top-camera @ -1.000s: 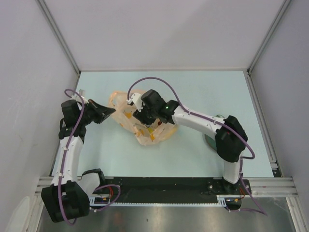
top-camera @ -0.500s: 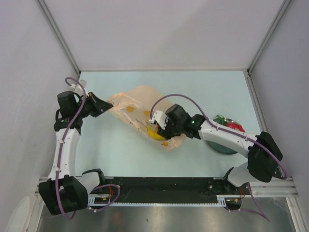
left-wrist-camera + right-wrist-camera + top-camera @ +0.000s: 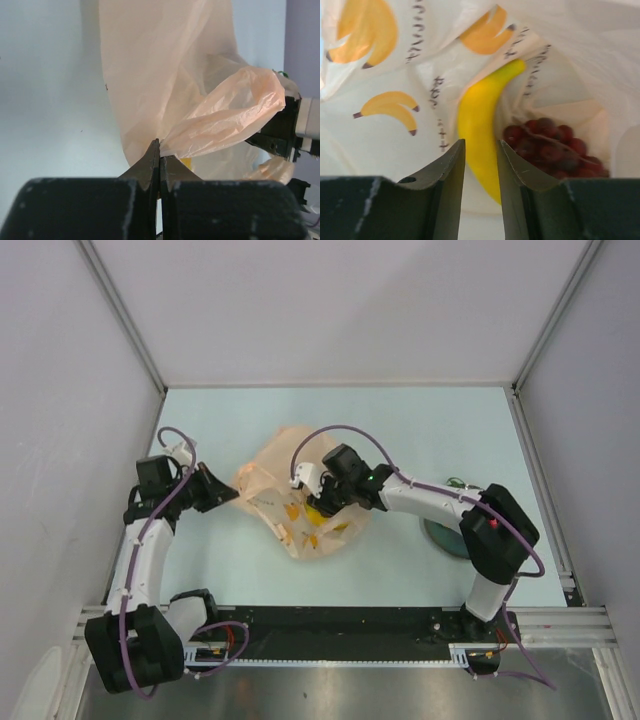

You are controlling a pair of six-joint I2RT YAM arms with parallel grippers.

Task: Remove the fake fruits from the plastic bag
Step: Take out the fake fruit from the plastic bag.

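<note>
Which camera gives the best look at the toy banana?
Right wrist view: the toy banana shows close up inside the plastic bag, beside dark red fruit. The top view gives only a yellow smudge through the bag; the left wrist view, just bag.

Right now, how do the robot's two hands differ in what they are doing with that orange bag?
The left hand is shut, pinching a fold of the plastic bag; the right hand has its jaws apart, apparently gripping nothing. The left hand is outside the bag at its edge; the right hand is inside it, facing a yellow toy banana. Both are dark and two-fingered.
</note>
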